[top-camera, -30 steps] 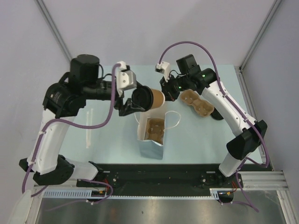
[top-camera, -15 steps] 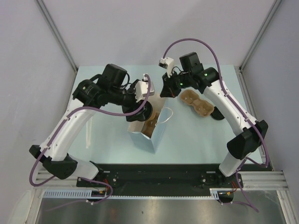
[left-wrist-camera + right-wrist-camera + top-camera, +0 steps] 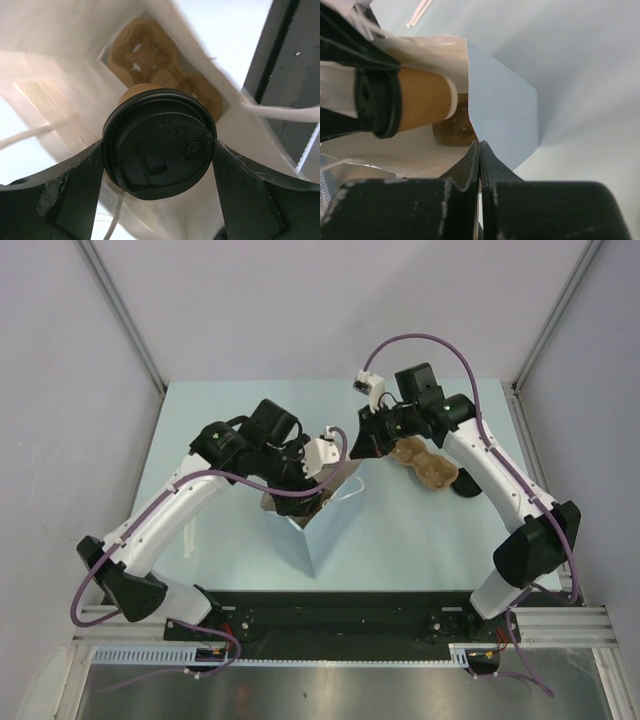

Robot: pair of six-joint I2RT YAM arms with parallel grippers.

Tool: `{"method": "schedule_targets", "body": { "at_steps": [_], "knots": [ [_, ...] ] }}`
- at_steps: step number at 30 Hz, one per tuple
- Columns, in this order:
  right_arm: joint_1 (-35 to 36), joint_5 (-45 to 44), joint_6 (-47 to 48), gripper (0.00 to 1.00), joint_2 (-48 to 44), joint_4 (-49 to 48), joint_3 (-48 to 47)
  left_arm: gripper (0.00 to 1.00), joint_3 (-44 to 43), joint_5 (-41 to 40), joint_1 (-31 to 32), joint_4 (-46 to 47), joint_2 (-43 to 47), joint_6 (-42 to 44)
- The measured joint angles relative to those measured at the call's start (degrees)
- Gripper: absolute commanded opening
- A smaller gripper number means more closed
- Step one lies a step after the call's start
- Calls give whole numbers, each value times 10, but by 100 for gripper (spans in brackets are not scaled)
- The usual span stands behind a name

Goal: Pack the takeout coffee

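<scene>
I'm working over the pale counter (image 3: pixel 200 410), and the tall light-blue bag (image 3: pixel 322 532) is standing around its middle, mouth gaping open. My right hand (image 3: pixel 479 159) is pinching the bag's rim on the far side, fingers pressed together on the paper. A brown pulp carrier (image 3: pixel 145 55) is lying at the bottom of the bag, and a second carrier (image 3: pixel 425 462) is sitting toward the far right corner. My left hand (image 3: pixel 159 150) is clamping the tan cup (image 3: pixel 422 97) by its lidded end, inside the bag's mouth, above the carrier. I cannot tell whether they are touching. The black lid (image 3: pixel 150 167) is sitting on the cup.
</scene>
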State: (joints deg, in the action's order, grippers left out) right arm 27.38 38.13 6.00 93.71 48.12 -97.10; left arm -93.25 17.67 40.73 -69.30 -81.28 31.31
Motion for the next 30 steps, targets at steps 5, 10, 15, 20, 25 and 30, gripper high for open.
{"method": "schedule_targets", "body": {
  "at_steps": [5, 10, 15, 20, 25, 30],
  "knots": [
    [-3, 31, -14, 2, -37, -3, 50, 18, 13, -34, 0, 12, -4, -2],
    [0, 68, -13, 21, -82, 24, 89, 19, 12, -40, -8, 22, -5, 9],
    [3, 104, 6, 70, -104, 72, 97, 20, 12, -30, -12, 23, -5, 30],
    [-10, 101, 21, 84, -109, 83, 86, 20, 23, -3, -12, 26, 9, 53],
    [-19, 62, 59, 85, -79, 57, -3, 21, 40, 11, -12, 28, 26, 63],
    [-3, 25, 128, 86, -29, 21, -75, 20, 62, 11, -12, 40, 28, 63]
  ]
}}
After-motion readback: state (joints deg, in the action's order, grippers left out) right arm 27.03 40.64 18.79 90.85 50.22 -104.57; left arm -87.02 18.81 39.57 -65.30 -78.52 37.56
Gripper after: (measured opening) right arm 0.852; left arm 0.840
